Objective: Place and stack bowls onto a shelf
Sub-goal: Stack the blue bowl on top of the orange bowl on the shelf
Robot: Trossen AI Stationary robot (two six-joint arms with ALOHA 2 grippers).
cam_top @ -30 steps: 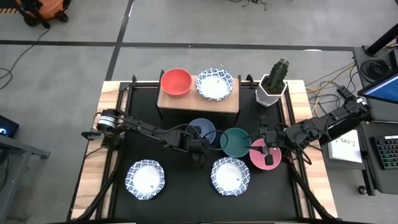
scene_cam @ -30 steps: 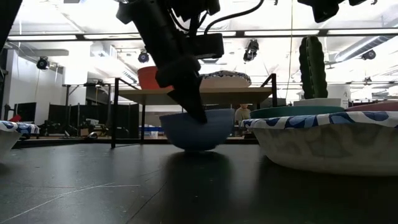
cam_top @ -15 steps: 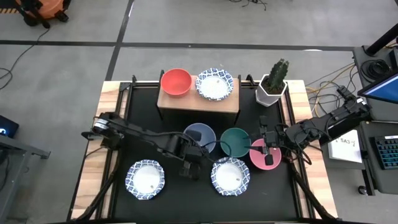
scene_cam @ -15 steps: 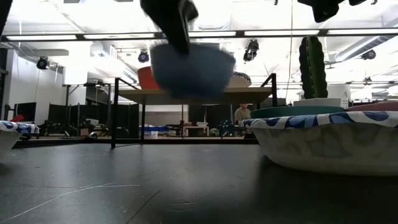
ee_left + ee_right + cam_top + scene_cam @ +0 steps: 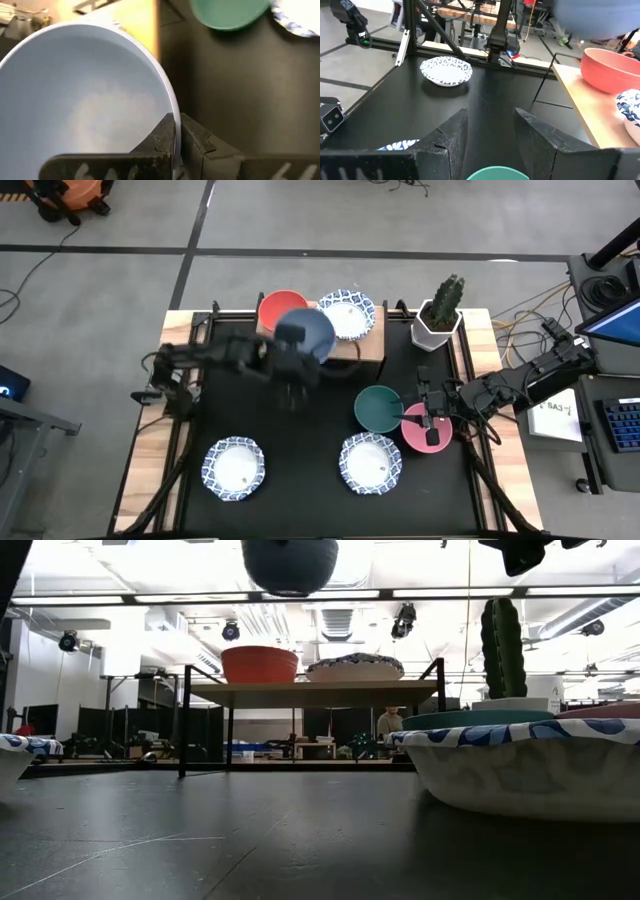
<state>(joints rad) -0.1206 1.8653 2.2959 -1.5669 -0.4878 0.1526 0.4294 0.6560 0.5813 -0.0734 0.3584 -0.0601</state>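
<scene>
My left gripper (image 5: 177,134) is shut on a blue bowl (image 5: 306,333), held high over the near left part of the shelf (image 5: 345,345). The low view shows that bowl (image 5: 290,562) well above the shelf (image 5: 310,690). On the shelf stand a red bowl (image 5: 275,304), partly hidden by the blue one, and a blue-patterned bowl (image 5: 348,315). A green bowl (image 5: 379,408) and a pink bowl (image 5: 424,430) rest on the black table. My right gripper (image 5: 430,418) hangs open over the pink bowl. My left gripper pinches the blue bowl's rim (image 5: 167,107), with one finger (image 5: 162,135) inside the bowl and the other (image 5: 197,137) outside its wall. The fingers slant down from the table's near left side. The bowl is lifted clear, its open side up.
Two blue-patterned bowls (image 5: 233,468) (image 5: 370,463) lie on the near part of the table. A cactus in a white pot (image 5: 440,315) stands to the right of the shelf. Bare black tabletop (image 5: 300,420) lies in front of the shelf.
My left gripper has risen from the table with the blue bowl and gone toward the far edge, over the shelf. The bowl, which stood beside the green one, is now lifted clear and high. My right arm has kept still.
</scene>
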